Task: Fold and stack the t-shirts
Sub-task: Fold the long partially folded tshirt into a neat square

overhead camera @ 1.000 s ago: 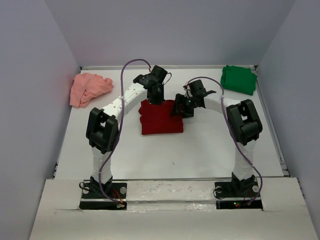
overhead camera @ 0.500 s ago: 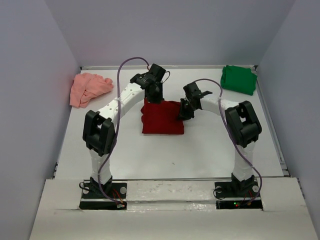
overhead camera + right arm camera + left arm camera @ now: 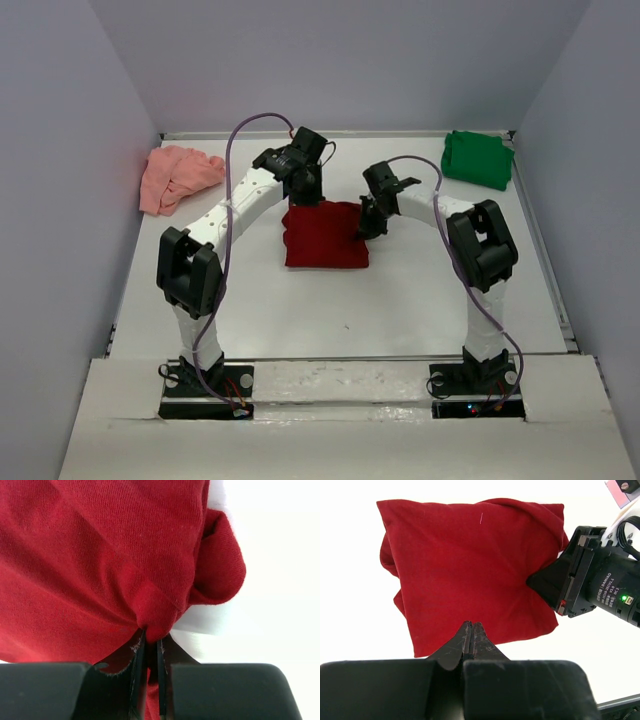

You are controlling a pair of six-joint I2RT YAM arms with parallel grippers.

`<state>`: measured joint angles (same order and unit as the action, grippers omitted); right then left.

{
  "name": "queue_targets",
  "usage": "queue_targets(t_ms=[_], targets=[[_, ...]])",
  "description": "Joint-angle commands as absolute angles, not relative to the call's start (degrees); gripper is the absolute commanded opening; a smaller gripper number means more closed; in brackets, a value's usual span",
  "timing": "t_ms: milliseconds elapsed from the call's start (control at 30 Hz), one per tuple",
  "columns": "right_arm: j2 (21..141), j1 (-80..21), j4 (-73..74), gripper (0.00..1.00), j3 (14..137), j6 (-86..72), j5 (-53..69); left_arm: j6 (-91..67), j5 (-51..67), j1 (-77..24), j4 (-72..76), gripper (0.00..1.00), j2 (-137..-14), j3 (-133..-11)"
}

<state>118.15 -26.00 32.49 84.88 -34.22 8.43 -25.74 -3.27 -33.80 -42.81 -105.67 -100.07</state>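
Jaws of the right gripper pinch a bunched fold of the dark red t-shirt at its right edge. Jaws of the left gripper are pressed together above the shirt; no cloth is caught between them. We find this shirt in the middle of the table as a rough, compact rectangle, and we judge it partly folded. We note the salmon-pink t-shirt crumpled at the far left corner and the green t-shirt folded at the far right corner, both well apart from it. No stack exists yet: two shirts need folding, and all three need stacking.
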Motion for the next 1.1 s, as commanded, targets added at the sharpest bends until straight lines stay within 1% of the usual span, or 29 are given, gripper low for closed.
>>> queue_targets(t_ms=[0,233,533,833,1067], targets=[[119.8,-26.19,36.29,0.0,87.01,-31.56,0.71,-24.87,-3.6,-34.19,-42.89,0.0,-102.74,-99.32],[119.01,-26.19,40.69,0.0,91.22,-29.88,-4.74,-25.05,-2.47,-34.1,-42.71,0.0,-103.71,-100.28],[119.97,-26.72,43.06,0.0,95.53,-27.43,-6.32,-25.05,-2.37,-34.19,-42.71,0.0,-104.24,-100.55],[122.43,-27.25,47.63,0.0,103.09,-25.49,-11.77,-24.96,-2.28,-34.28,-42.63,0.0,-105.03,-100.19],[124.54,-27.25,50.89,0.0,109.77,-24.43,-13.18,-25.05,-2.11,-34.19,-42.27,0.0,-104.85,-99.76]])
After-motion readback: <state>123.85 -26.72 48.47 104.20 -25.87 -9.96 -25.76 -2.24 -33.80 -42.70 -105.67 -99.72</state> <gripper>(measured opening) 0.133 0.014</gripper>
